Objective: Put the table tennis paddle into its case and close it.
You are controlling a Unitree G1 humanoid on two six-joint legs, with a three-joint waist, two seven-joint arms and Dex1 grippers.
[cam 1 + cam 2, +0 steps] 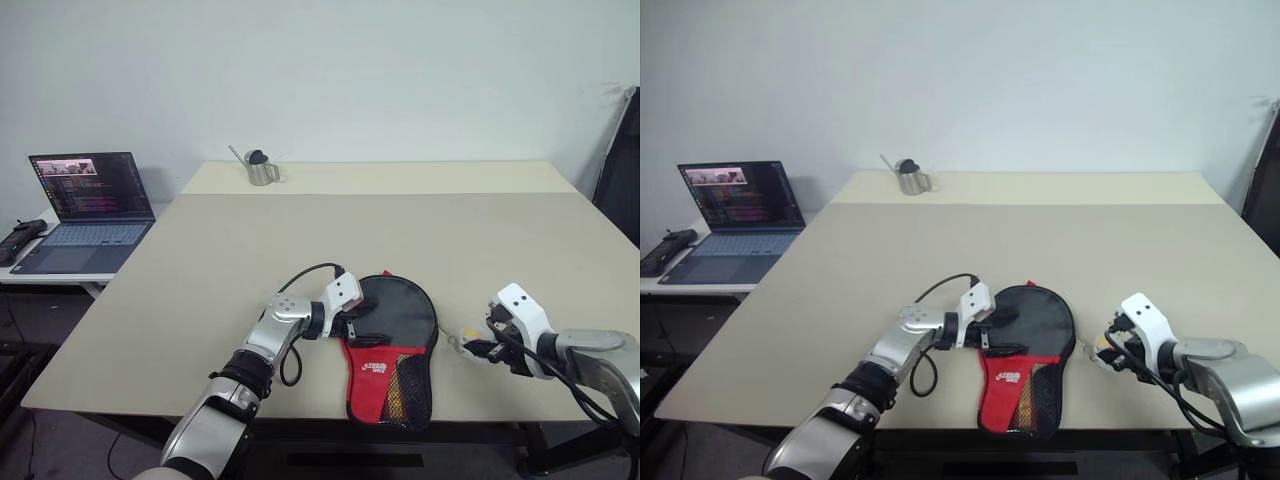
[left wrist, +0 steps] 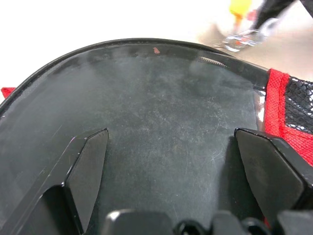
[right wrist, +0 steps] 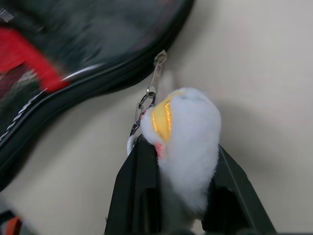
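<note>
On table, case — right gripper pinching ball charm.

I count one case on my desk, black with one red and mesh panel at its narrow end. One white-yellow ball charm hangs off it by one small metal clip. At the far edge of the desk stands one metal pitcher. On the low side table to my left there is one open laptop and one dark remote-like device beside it. I have two grippers, my left gripper and my right gripper, each with two black fingers.
</note>
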